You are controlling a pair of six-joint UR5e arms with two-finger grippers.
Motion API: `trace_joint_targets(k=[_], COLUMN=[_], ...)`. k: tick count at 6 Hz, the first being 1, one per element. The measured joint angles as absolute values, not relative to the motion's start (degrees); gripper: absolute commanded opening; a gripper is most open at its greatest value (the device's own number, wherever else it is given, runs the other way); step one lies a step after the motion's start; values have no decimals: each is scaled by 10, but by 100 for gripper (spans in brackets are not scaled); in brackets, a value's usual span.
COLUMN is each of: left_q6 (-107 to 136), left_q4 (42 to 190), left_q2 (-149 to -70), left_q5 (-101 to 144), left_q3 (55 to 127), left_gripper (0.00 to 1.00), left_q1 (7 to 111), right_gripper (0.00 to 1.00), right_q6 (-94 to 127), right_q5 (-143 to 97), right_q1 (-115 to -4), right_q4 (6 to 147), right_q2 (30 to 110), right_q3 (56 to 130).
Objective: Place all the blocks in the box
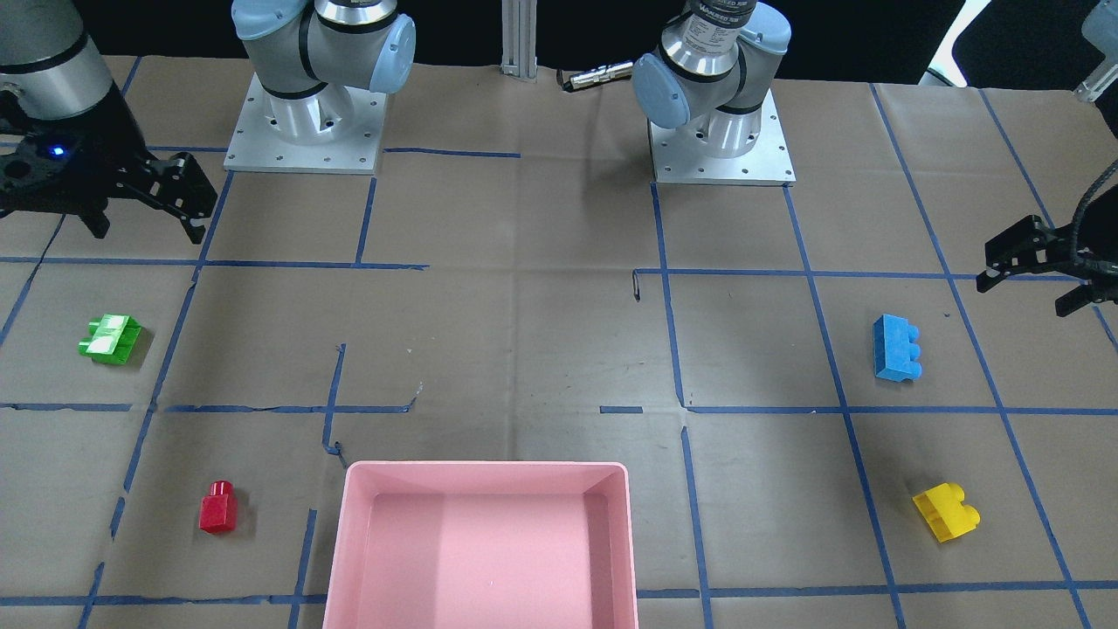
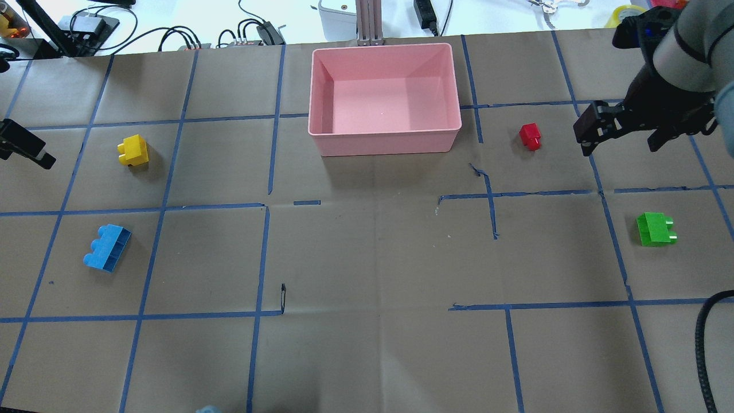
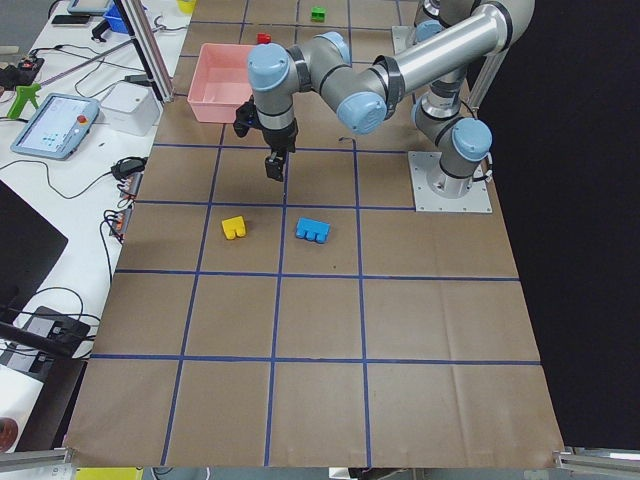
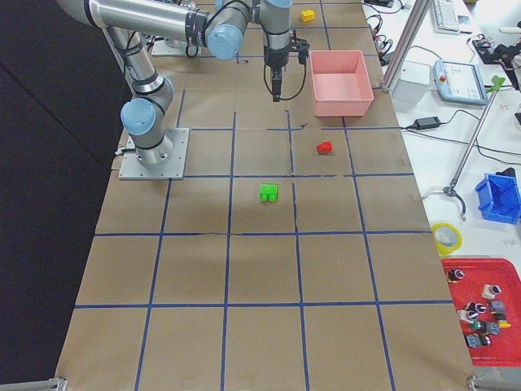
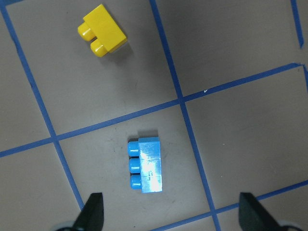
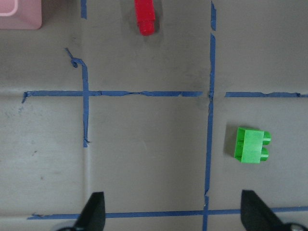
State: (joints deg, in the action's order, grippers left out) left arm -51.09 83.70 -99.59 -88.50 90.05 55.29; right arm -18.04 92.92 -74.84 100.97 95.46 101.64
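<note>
Bricks lie outside the empty pink box (image 2: 384,139): blue brick (image 5: 147,163) and yellow brick (image 5: 102,31) near the left gripper (image 5: 171,211), green brick (image 6: 251,145) and red brick (image 6: 145,17) near the right gripper (image 6: 171,211). Both grippers are spread wide and empty. The blue brick, seemingly on its side, is best straddled across its narrow width.

Light falls evenly from above on the desk (image 2: 367,258), leaving only soft, short shadows. The green brick (image 1: 109,338) glares white on top, and the blue brick (image 5: 150,168) shines too. My right wrist view is dimmer and slightly soft.
</note>
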Motion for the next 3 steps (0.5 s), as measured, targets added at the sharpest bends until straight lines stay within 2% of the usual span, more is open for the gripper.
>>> trace_joint_targets(k=[3], left_q6=[-505], left_q4=[647], left_q2=[-1062], left_q5=[-876], left_q3=[1006], left_gripper=[99], left_q1=[542], right_gripper=[99], right_q6=[-369], right_q5=[907], right_q1=[-615], right_q4=[1079], right_q2=[949], right_q3=[1045])
